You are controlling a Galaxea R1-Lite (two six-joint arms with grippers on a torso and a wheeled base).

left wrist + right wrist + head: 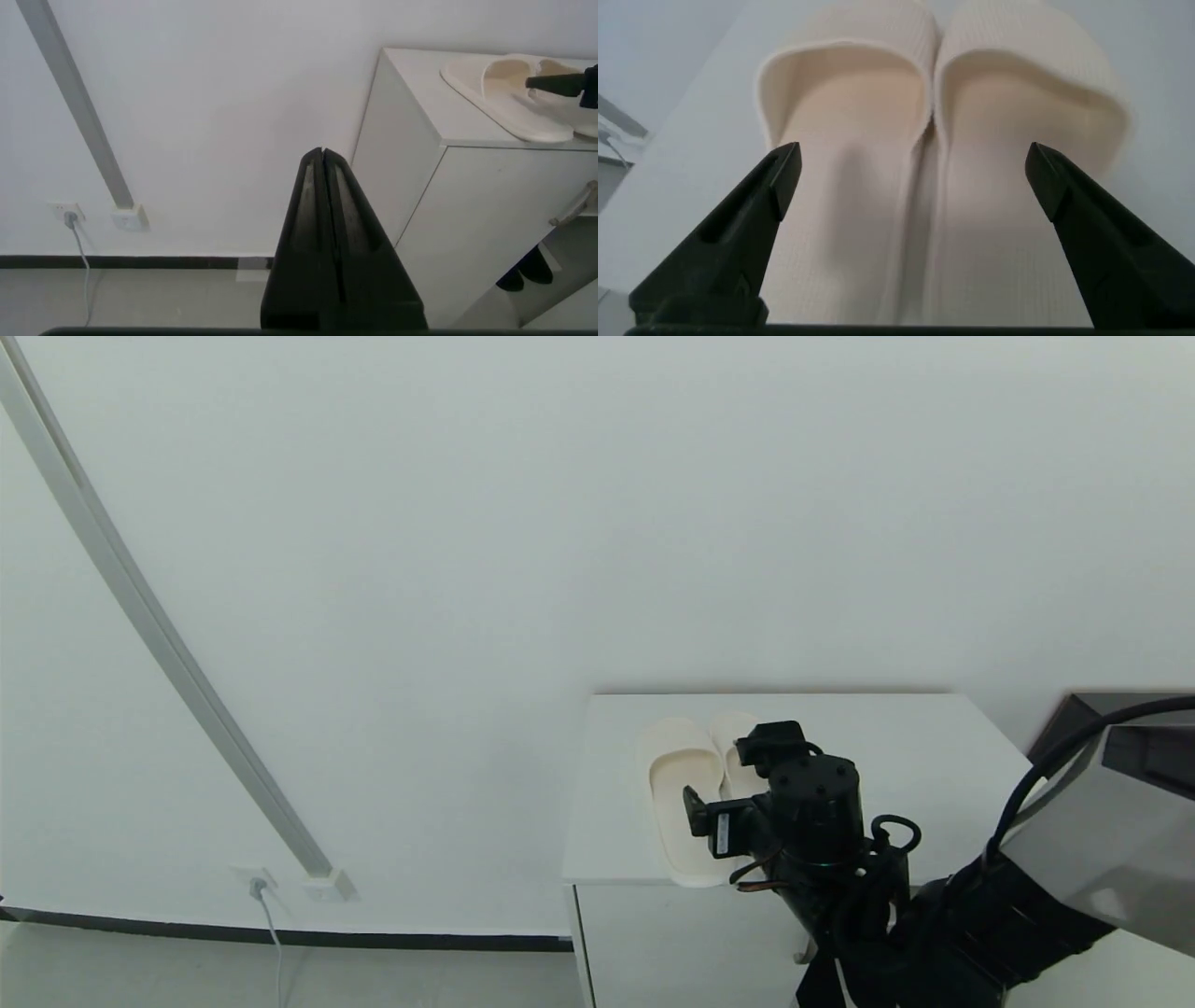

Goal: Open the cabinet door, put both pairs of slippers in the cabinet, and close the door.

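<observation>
A pair of cream slippers (686,793) lies side by side on top of the white cabinet (915,775), near its left front corner, heels overhanging the front edge. My right gripper (912,154) is open just above the pair, one finger (766,201) over each slipper (850,140). To the left of the cabinet (402,159), my left gripper (322,154) is shut with nothing in it, aimed at the wall. From there the cream slippers (509,89) show on the cabinet top. Something dark (525,271) shows in an opening low on the cabinet front.
A grey cable duct (159,635) slants down the white wall to a wall socket (254,882) with a plugged cable, left of the cabinet. A dark skirting strip (280,938) runs along the floor. The cabinet top right of the slippers is bare.
</observation>
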